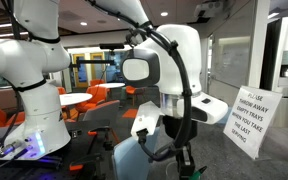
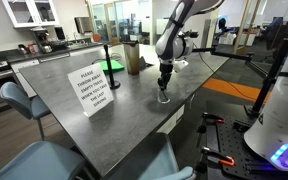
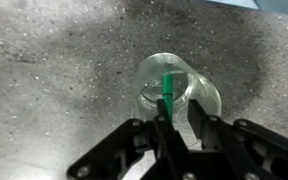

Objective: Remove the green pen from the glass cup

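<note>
The glass cup (image 3: 206, 92) stands upright on the dark speckled table, just below my gripper (image 3: 178, 104). The green pen (image 3: 168, 90) stands in the cup, and its top reaches up against the inner side of one finger. My fingers are apart, one on each side of the pen's top, with bare table showing between them, so the gripper is open. In an exterior view the gripper (image 2: 164, 84) points straight down over the cup (image 2: 163, 98) near the table's edge. The pen is too small to make out there. In an exterior view the gripper (image 1: 184, 158) shows only partly and the cup is hidden.
A white paper sign (image 2: 92, 88) stands on the table near the cup; it also shows in an exterior view (image 1: 246, 118). A brown container (image 2: 133, 58) and a black stand (image 2: 112, 66) sit farther back. Chairs stand at the table's edge (image 2: 29, 105).
</note>
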Controlling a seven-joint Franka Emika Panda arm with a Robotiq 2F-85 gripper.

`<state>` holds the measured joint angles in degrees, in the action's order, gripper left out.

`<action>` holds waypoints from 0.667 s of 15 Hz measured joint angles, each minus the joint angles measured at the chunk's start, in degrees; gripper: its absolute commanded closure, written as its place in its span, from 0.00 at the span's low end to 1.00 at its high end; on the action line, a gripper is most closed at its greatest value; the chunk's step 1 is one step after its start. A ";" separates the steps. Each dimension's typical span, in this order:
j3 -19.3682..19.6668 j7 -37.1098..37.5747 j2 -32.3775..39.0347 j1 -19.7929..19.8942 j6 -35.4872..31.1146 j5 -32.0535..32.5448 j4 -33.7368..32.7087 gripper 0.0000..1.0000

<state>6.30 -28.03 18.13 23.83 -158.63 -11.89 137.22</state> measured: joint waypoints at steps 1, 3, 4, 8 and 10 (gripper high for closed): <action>0.00 0.00 0.44 0.08 0.00 0.01 -0.27 0.67; 0.03 0.05 1.26 0.25 0.00 0.17 -0.71 0.70; 0.05 0.06 1.75 0.30 0.00 0.28 -0.99 0.73; 0.27 0.24 4.47 0.35 0.00 1.10 -2.53 0.95; 0.42 0.32 5.18 0.39 -0.02 1.90 -3.50 0.99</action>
<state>6.72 -27.72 23.32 24.22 -158.65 -9.99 133.72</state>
